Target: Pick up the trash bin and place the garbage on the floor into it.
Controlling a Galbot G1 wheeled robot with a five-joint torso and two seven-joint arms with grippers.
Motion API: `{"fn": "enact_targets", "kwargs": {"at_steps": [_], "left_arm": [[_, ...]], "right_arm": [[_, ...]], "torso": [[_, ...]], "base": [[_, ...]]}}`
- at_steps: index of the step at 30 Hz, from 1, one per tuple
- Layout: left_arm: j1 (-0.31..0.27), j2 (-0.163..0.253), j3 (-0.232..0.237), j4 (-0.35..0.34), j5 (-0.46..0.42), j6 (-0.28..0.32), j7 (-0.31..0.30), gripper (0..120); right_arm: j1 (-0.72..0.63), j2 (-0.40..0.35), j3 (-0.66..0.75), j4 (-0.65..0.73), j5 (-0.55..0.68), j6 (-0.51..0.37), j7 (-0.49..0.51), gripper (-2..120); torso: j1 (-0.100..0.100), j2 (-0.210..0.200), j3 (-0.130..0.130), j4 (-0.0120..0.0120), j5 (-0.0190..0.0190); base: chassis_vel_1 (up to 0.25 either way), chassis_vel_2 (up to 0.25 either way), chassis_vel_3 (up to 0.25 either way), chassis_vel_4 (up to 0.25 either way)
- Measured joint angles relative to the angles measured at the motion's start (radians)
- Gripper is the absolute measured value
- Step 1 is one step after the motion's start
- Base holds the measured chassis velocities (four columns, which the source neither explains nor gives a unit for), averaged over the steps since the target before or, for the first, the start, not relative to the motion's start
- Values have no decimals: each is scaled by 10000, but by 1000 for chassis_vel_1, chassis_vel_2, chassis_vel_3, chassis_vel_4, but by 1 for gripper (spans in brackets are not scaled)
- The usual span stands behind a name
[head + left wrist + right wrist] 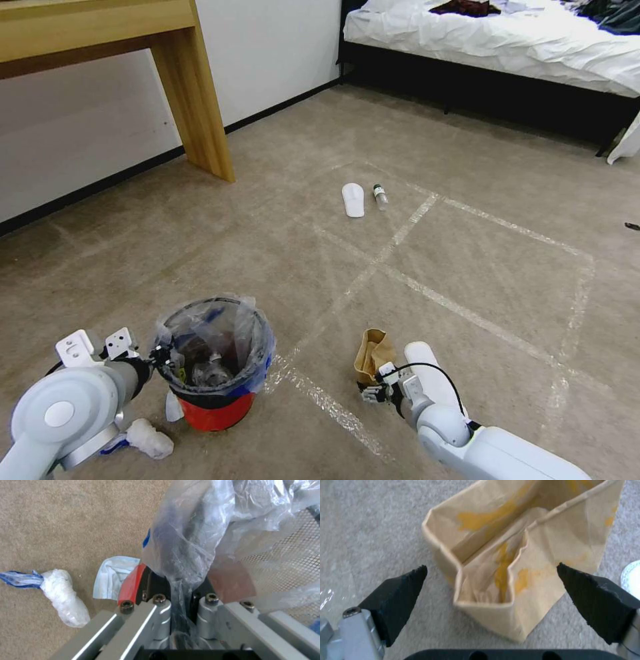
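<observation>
The trash bin (217, 400), a red bucket lined with a crinkled clear bag, is low at my left. My left gripper (162, 357) is shut on its rim, and the left wrist view shows that gripper (180, 585) clamping plastic liner and the red wall (131, 585). On the beige floor (467, 253) lies a brown paper bag (372, 352). My right gripper (372, 393) is just before it, open. In the right wrist view the black fingertips (403, 592) stand wide on either side of the bag (520, 542), apart from it.
A white slipper (430, 373) lies beside my right wrist. Farther off are another slipper (353, 199) and a clear bottle (380, 197). A crumpled white wrapper (150, 437) and pale blue paper (111, 577) lie by the bin. A wooden desk leg (197, 100) and a bed (493, 40) stand at the back.
</observation>
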Motion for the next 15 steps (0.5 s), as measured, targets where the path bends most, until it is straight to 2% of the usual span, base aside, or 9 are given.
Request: {"fn": "enact_targets", "kwargs": {"at_steps": [3,5,6,11,12,14,15], "left_arm": [[0,9,1,0,-2,-1,-2,4],[1,13,5,4,-4,-1,-5,4],[1,13,5,4,-4,-1,-5,4],[-24,17,48,71,-5,-2,-7,4],[-24,17,48,71,-5,-2,-7,4],[-85,50,83,113,-16,-2,-8,4],[-85,50,83,113,-16,-2,-8,4]], "right_arm": [[86,46,-2,-94,28,58,-76,92],[221,157,-18,-277,32,139,-140,81],[221,157,-18,-277,32,139,-140,81],[301,283,-88,-453,-48,270,-257,61],[301,283,-88,-453,-48,270,-257,61],[300,330,-134,-492,-137,334,-321,48],[300,330,-134,-492,-137,334,-321,48]], "torso": [[0,1,0,0,0],[0,1,0,1,0],[0,1,0,1,0],[0,0,0,1,0],[0,0,0,1,0],[0,0,0,0,0],[0,0,0,0,0]], "base": [[0,0,0,0],[0,0,0,0],[0,0,0,0],[0,0,0,0],[0,0,0,0],[0,0,0,0],[0,0,0,0]]}}
